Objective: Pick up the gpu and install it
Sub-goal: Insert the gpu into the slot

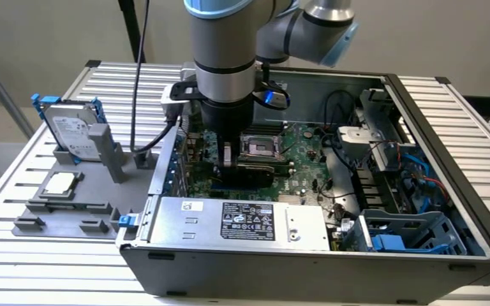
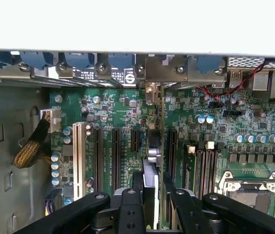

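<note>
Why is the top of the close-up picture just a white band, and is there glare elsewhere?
Wrist view: the pale band is an overexposed bright area beyond the case edge; the green motherboard is evenly lit. Exterior view: soft overhead light, mild sheen on the ribbed aluminium table, and the arm shades the board.

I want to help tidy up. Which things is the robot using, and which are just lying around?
Using:
gripper, shut on the card
card, standing edge-on over the green board's slots
green board
computer case

Lying around:
hard drive in its grey stand
square chip
</note>
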Controlling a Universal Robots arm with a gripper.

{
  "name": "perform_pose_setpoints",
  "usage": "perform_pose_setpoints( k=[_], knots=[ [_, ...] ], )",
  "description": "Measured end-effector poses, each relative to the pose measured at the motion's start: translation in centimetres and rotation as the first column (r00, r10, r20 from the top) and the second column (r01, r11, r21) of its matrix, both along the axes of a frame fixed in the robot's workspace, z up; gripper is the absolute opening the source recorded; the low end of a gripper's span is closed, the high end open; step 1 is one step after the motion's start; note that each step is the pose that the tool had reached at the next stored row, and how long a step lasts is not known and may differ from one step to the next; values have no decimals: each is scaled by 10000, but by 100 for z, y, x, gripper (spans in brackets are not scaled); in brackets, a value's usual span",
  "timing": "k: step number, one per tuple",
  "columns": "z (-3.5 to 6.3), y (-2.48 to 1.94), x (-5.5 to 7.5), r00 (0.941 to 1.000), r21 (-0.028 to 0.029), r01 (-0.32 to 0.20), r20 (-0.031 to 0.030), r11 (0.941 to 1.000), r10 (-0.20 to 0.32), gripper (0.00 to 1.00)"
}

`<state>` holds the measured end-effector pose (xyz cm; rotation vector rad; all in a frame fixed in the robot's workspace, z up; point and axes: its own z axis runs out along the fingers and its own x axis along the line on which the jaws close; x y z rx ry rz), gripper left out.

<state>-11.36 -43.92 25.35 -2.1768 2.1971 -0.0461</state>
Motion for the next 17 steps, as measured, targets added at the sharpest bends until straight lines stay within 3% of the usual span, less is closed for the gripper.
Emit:
perform_pose_setpoints(
  k=[9, 17],
  knots=[
    [-20, 0, -19, 9998, -18, -2, 187, 10000, 2, 27],
    [-41, -1, -54, 9996, -46, -1, 274, 10000, 3, 27]
  ],
)
